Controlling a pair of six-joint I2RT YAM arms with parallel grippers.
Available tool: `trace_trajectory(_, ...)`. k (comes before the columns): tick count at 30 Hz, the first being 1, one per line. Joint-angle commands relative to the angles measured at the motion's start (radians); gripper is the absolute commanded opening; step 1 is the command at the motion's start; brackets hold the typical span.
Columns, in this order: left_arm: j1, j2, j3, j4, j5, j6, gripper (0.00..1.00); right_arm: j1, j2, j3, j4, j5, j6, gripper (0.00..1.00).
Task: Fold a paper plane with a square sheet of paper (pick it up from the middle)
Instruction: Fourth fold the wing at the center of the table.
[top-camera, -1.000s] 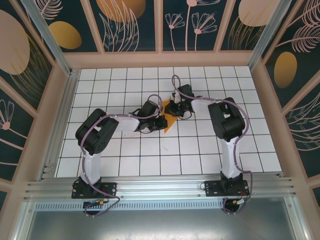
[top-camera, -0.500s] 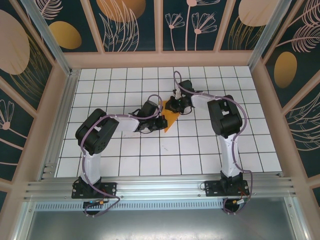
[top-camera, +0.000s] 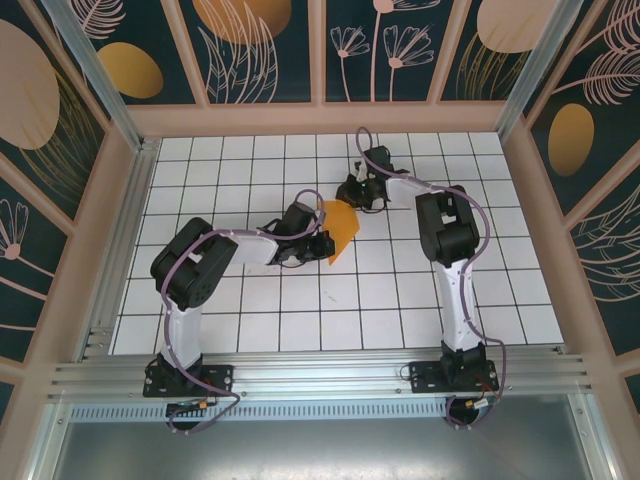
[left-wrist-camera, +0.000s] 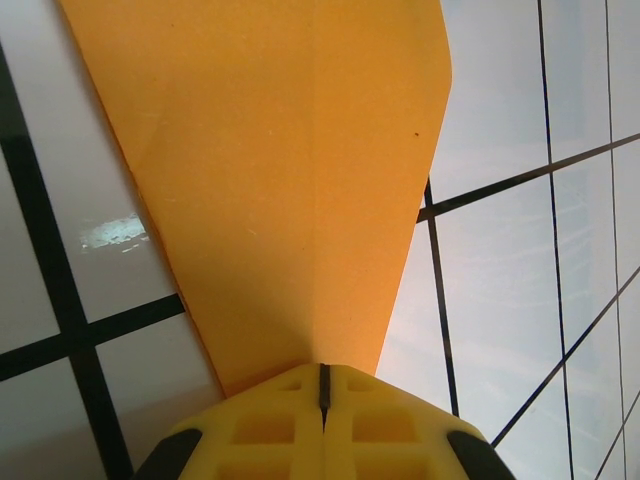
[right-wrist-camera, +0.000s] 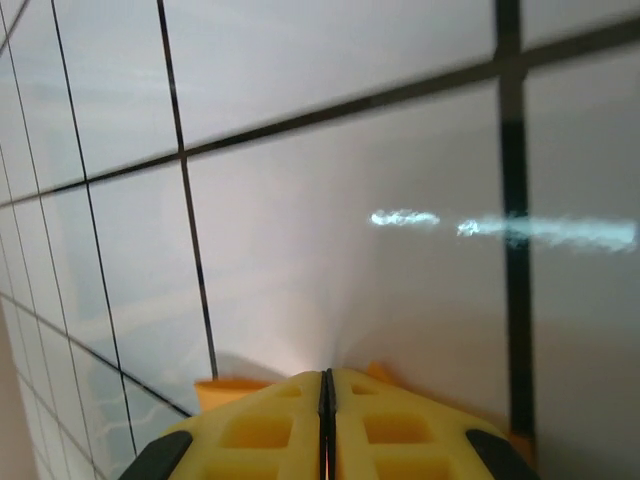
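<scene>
The square sheet of paper (top-camera: 343, 230) is an orange folded, creased piece held by my left gripper near the middle of the tiled table. My left gripper (top-camera: 322, 243) is shut on its near left end. In the left wrist view the yellow fingertips (left-wrist-camera: 290, 420) meet and the orange paper (left-wrist-camera: 280, 180) fans out ahead of the left gripper (left-wrist-camera: 323, 366). My right gripper (top-camera: 352, 193) is at the far upper edge of the sheet. In the right wrist view orange paper (right-wrist-camera: 222, 390) peeks out on both sides under the right gripper (right-wrist-camera: 327, 372).
The floor is white tile with dark grout (top-camera: 400, 290), walled by a wooden frame (top-camera: 320, 118) at the back and on both sides. The arm bases stand on the metal rail (top-camera: 320, 375) at the near edge.
My right gripper has moved toward the back right, while the sheet has stayed by the left gripper. The left arm has stayed in place.
</scene>
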Motion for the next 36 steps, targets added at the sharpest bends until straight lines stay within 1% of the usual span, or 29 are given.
trace_trajectory(1,-0.016,0.066,-0.079,-0.258,-0.005,0.021,0.02,-0.054,0.071,0.066,0.013,0.188,-0.010,0.13)
trace_trajectory(4,-0.016,0.066,-0.080,-0.257,-0.006,0.021,0.02,-0.060,0.086,0.130,-0.016,0.207,-0.017,0.13)
trace_trajectory(6,-0.015,0.063,-0.078,-0.257,-0.007,0.019,0.02,-0.059,0.076,0.164,-0.033,0.199,-0.025,0.13)
trace_trajectory(8,-0.016,0.063,-0.074,-0.258,-0.010,0.020,0.02,-0.060,0.035,0.165,-0.033,0.177,-0.033,0.13)
trace_trajectory(10,-0.016,0.061,-0.068,-0.259,-0.014,0.017,0.02,-0.058,-0.039,0.129,-0.027,0.152,-0.042,0.13)
trace_trajectory(12,-0.016,0.059,-0.068,-0.257,-0.017,0.012,0.02,-0.055,-0.120,0.055,-0.017,0.130,-0.047,0.14)
trace_trajectory(15,-0.016,0.043,-0.067,-0.246,-0.018,0.006,0.02,-0.035,-0.244,-0.109,0.002,0.099,-0.057,0.15)
trace_trajectory(17,-0.016,0.022,-0.068,-0.238,-0.014,0.005,0.02,-0.014,-0.313,-0.223,0.021,0.087,-0.060,0.17)
trace_trajectory(20,-0.016,-0.017,-0.020,-0.237,-0.005,0.011,0.07,0.020,-0.396,-0.374,0.074,0.056,-0.046,0.23)
trace_trajectory(21,-0.016,-0.036,-0.006,-0.237,0.001,0.010,0.10,0.031,-0.413,-0.416,0.094,0.038,-0.040,0.25)
trace_trajectory(23,-0.016,-0.076,0.014,-0.229,0.000,0.007,0.14,0.047,-0.417,-0.453,0.107,0.014,-0.027,0.25)
trace_trajectory(27,-0.016,-0.141,0.023,-0.225,-0.029,-0.012,0.16,0.082,-0.360,-0.447,0.124,-0.052,-0.024,0.19)
trace_trajectory(32,-0.016,-0.158,0.006,-0.220,-0.067,-0.021,0.13,0.097,-0.272,-0.399,0.135,-0.087,-0.017,0.17)
trace_trajectory(36,-0.016,-0.129,0.008,-0.172,-0.017,-0.036,0.11,0.097,-0.219,-0.364,0.115,-0.076,-0.015,0.17)
